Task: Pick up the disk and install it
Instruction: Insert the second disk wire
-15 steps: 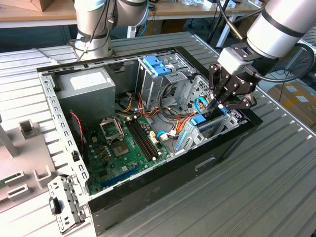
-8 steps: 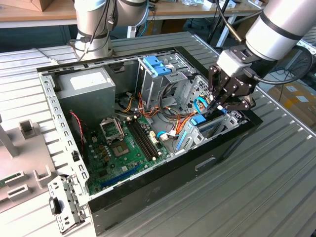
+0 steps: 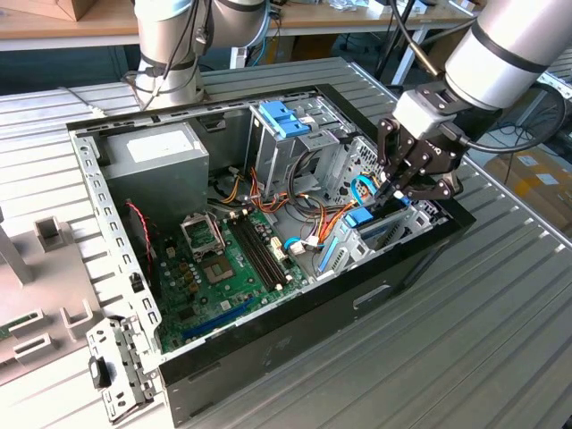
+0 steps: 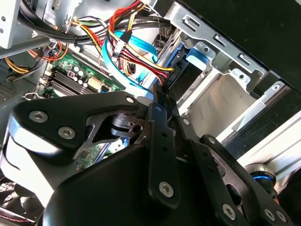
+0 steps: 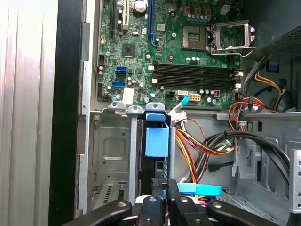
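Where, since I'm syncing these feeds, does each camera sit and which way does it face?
Exterior view: off the arm, looking down into the computer case; arm and gripper at the exterior view's right.
First wrist view: on the wrist, looking past the gripper at the disk and motherboard.
Second wrist view: on the wrist, behind the gripper, facing the cables.
Shared: the gripper.

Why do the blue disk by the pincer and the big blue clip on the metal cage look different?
The disk sits low, beside the pincer; the ridged latch sits higher on the metal cage, away from it. The disk's tab is bright blue and narrow; the latch is paler and broader. Both are blue plastic.
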Robot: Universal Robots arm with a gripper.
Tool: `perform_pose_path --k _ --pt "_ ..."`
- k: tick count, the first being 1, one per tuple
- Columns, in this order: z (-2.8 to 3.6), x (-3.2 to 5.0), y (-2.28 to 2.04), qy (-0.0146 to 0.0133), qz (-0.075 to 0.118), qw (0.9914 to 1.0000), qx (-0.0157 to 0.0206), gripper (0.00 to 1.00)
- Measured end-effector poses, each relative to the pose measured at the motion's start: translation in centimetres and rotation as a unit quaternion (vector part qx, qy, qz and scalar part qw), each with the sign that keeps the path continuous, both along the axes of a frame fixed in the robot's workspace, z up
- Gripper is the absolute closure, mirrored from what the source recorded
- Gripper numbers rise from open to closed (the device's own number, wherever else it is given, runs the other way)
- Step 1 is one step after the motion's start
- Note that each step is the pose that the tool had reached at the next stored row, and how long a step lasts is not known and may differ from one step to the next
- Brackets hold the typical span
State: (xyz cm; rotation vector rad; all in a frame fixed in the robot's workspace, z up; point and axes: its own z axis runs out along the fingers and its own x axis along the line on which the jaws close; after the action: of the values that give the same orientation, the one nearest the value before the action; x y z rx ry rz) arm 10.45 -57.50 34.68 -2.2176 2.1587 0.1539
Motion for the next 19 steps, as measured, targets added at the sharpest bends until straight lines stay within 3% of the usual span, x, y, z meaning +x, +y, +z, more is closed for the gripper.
perform_pose_path --k 6,15,19 --pt "0.06 0.02 0.00 0.0000 0.001 0.99998 0.0060 0.84" --pt "-0.01 0.04 -0.25 0.0000 0.001 0.99998 0.0061 0.84" --pt "-0.32 0.00 -0.29 0.0003 0.001 0.99998 0.0063 0.84"
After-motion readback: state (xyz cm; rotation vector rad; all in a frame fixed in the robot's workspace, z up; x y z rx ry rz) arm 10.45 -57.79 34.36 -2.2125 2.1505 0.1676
